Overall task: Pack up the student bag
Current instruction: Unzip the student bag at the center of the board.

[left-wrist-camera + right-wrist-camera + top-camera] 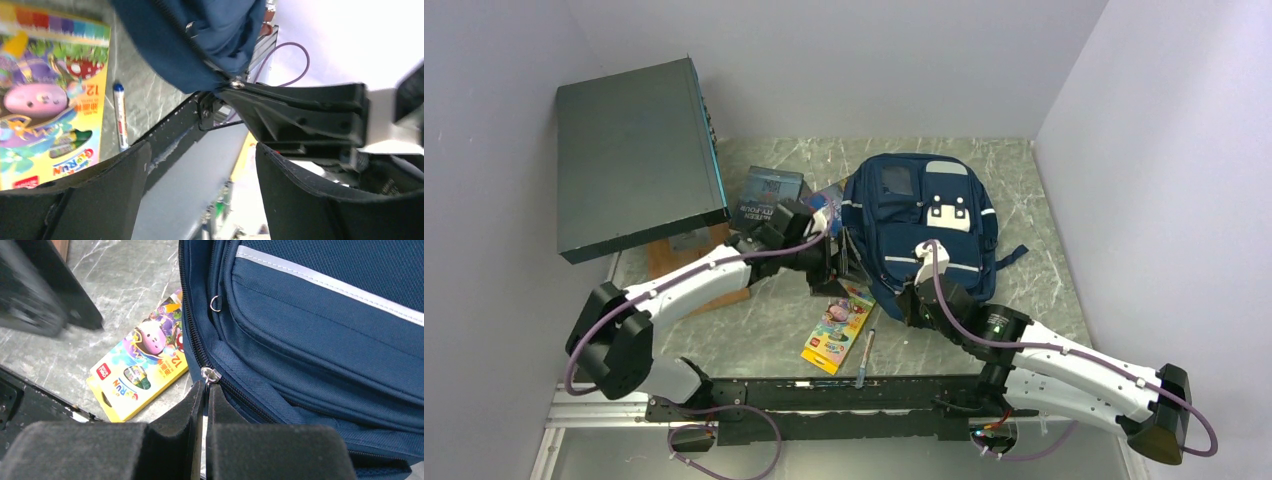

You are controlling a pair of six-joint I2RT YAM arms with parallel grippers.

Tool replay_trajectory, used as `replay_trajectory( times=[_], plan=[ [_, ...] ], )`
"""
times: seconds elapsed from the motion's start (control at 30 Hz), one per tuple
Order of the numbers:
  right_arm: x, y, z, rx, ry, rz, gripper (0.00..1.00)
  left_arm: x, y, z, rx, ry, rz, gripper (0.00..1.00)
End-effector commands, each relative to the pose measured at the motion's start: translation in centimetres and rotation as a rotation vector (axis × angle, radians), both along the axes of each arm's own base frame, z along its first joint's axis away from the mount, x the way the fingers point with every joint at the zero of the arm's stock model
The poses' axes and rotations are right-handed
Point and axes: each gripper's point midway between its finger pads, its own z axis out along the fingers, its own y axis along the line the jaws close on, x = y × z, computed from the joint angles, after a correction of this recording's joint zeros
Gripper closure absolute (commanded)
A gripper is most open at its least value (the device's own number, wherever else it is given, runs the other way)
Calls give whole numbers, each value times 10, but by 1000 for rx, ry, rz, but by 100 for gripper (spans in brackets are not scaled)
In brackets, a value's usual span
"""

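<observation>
On the marble table [764, 322], the student bag [886, 225] touches the right jaws.

The yellow crayon box [50, 95] on the surface carries the clearest lettering. In the left wrist view its front shows a large "12" beside a few Chinese characters too blurred to make out. Lower down is the name "COLORUN" in coloured letters. A small red logo tag sits at the corner, and its white text cannot be read. The right wrist view shows the same box [137, 372] turned the other way, with "12" and "RUN" legible and the red tag again unreadable. In the top view, a dark packet [769, 197] at the back of the surface bears pale lettering, only partly legible. The pale patch on the backpack [879, 225] has dark marks that form no legible word.
</observation>
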Motion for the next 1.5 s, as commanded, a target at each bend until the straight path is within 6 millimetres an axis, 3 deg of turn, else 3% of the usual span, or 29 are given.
replay_trajectory(
  times=[0.0, 0.13, 0.33, 0.47, 0.6, 0.73, 0.87, 0.97, 1.03, 1.13, 1.23, 1.33, 1.47],
  plan=[
    [12, 18, 46, 88, -143, 66, 100, 2, -27, 15, -195, 159, 137, 19],
    [10, 22, 45, 70, -141, 99, 100, 11, -41, 6, -145, 209, 199, 24],
    [9, 24, 44, 56, -126, 112, 100, 32, -65, -6, -104, 232, 175, 39],
    [8, 22, 48, 59, -130, 114, 100, 39, -71, -24, -44, 224, 150, 58],
    [7, 21, 50, 50, -127, 116, 100, 42, -67, -40, 32, 205, 135, 66],
    [7, 24, 47, 47, -119, 127, 100, 40, -60, -52, 98, 177, 105, 82],
    [8, 25, 43, 32, -109, 126, 100, 40, -54, -56, 161, 132, 72, 85],
    [10, 26, 43, 27, -105, 117, 100, 36, -50, -58, 161, 122, 75, 100],
    [10, 27, 41, 30, -93, 108, 100, 37, -48, -56, 163, 89, 69, 100],
    [9, 28, 34, 40, -52, 84, 100, 60, -36, -42, 243, -50, 67, 100],
    [2, 24, 18, 36, 53, 24, 100, 84, -11, -21, 398, -180, 53, 100],
    [-8, 19, 7, 33, 160, -33, 100, 102, 6, -1, 445, -262, 32, 100],
    [-22, -1, -10, 17, 269, -136, 100, 110, 35, -8, 450, -256, 35, 100]
  ],
)
